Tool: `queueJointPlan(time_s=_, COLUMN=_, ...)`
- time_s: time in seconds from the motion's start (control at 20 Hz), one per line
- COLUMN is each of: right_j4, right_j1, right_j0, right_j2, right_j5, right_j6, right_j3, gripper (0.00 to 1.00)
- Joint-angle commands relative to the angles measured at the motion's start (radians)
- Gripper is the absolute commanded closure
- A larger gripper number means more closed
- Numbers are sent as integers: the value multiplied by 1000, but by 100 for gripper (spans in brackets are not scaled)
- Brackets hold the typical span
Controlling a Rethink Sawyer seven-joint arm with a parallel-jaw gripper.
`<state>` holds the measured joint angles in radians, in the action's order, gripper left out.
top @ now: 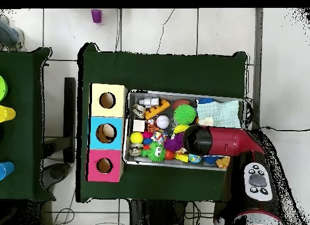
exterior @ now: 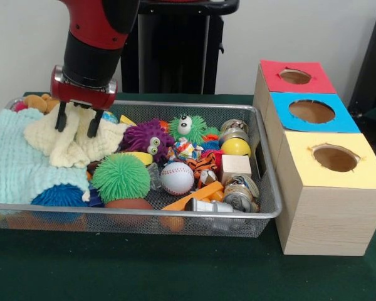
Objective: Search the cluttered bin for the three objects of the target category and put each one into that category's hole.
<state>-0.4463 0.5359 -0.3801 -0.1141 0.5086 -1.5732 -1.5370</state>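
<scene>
The silver wire-mesh bin (exterior: 271,188) sits on the green table, full of toys, balls, cans and cloths; it also shows in the overhead view (top: 129,127). My gripper (exterior: 78,123) is open and reaches down at the bin's left end in the front view. Its fingertips (exterior: 61,120) rest on a cream knitted cloth (exterior: 75,145), one on each side of a raised fold. Three wooden boxes with round holes stand to the right of the bin: red top (exterior: 319,78), blue top (exterior: 341,119), yellow top (exterior: 370,172). In the overhead view my red arm (top: 212,141) hides the gripper.
In the bin lie a pale blue cloth (exterior: 15,164), a green spiky ball (exterior: 120,177), a baseball (exterior: 177,179), a purple fuzzy toy (exterior: 144,137), a green fuzzy toy (exterior: 188,127), a yellow ball (exterior: 236,147), a wooden block (exterior: 236,166) and dented cans (exterior: 241,191).
</scene>
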Motion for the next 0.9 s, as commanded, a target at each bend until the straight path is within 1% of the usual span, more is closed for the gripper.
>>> queueJointPlan(time_s=0.05, right_j4=31, right_j1=50, right_j0=-27, right_j2=136, right_j5=23, right_j6=-11, right_j3=-164, gripper=0)
queueJointPlan(time_s=0.2, right_j4=91, right_j1=122, right_j0=-54, right_j2=193, right_j5=75, right_j6=5, right_j3=-233, gripper=0)
queueJointPlan(time_s=0.35, right_j4=138, right_j1=173, right_j0=-62, right_j2=222, right_j5=110, right_j6=-7, right_j3=-282, gripper=0)
queueJointPlan(time_s=0.5, right_j4=160, right_j1=198, right_j0=-31, right_j2=217, right_j5=125, right_j6=-40, right_j3=-297, gripper=0)
queueJointPlan(time_s=0.6, right_j4=165, right_j1=195, right_j0=-8, right_j2=208, right_j5=110, right_j6=-68, right_j3=-301, gripper=0)
queueJointPlan(time_s=0.7, right_j4=166, right_j1=189, right_j0=13, right_j2=199, right_j5=75, right_j6=-101, right_j3=-318, gripper=0)
queueJointPlan(time_s=0.9, right_j4=167, right_j1=144, right_j0=57, right_j2=175, right_j5=21, right_j6=-148, right_j3=-311, gripper=0)
